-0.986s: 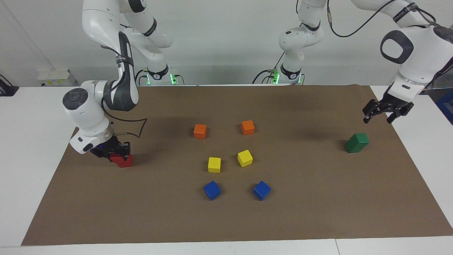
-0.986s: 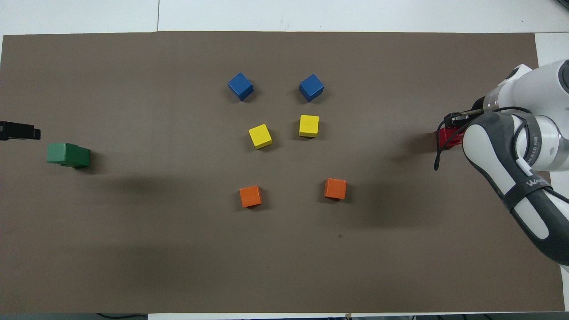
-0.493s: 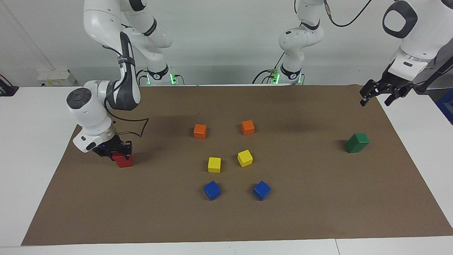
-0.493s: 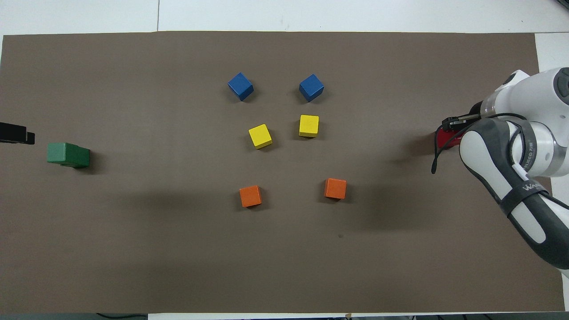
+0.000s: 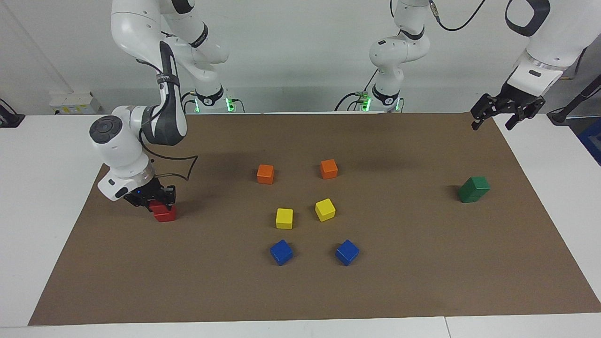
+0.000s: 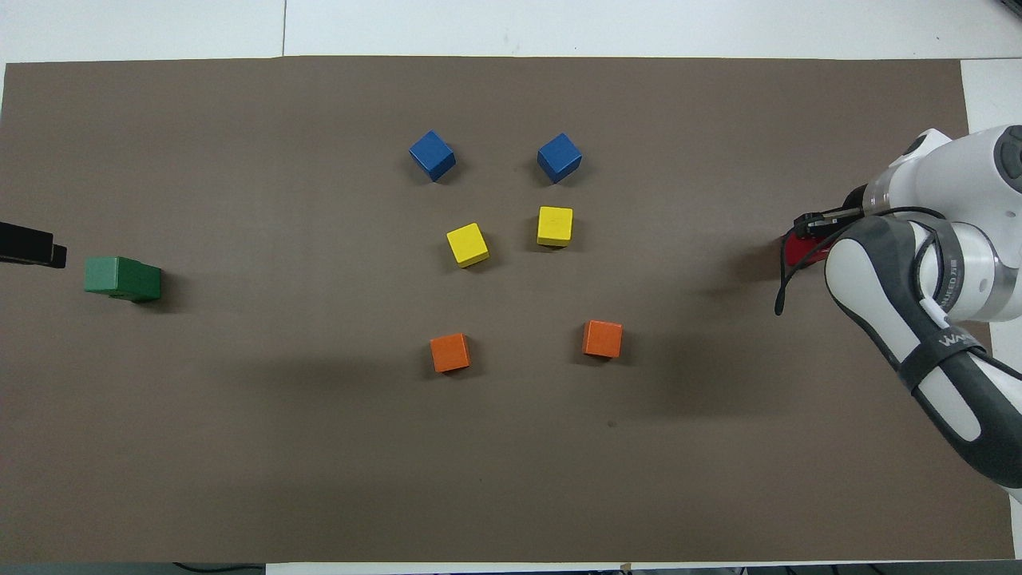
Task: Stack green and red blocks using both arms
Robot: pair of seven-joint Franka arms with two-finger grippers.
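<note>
Brown mat (image 5: 422,281) covers most of the white tabletop (image 5: 42,188). At its edge toward the right arm's end, the right gripper (image 5: 157,203) is clenched on a red block (image 5: 158,205) set on another red block (image 5: 165,215). Raised over the mat's edge at the left arm's end, the left gripper (image 5: 493,119) hangs with fingers spread, holding nothing. Green blocks (image 5: 474,189) sit stacked near that end's edge. Orange (image 5: 265,174), yellow (image 5: 284,218) and blue (image 5: 281,252) blocks lie in pairs mid-mat.
</note>
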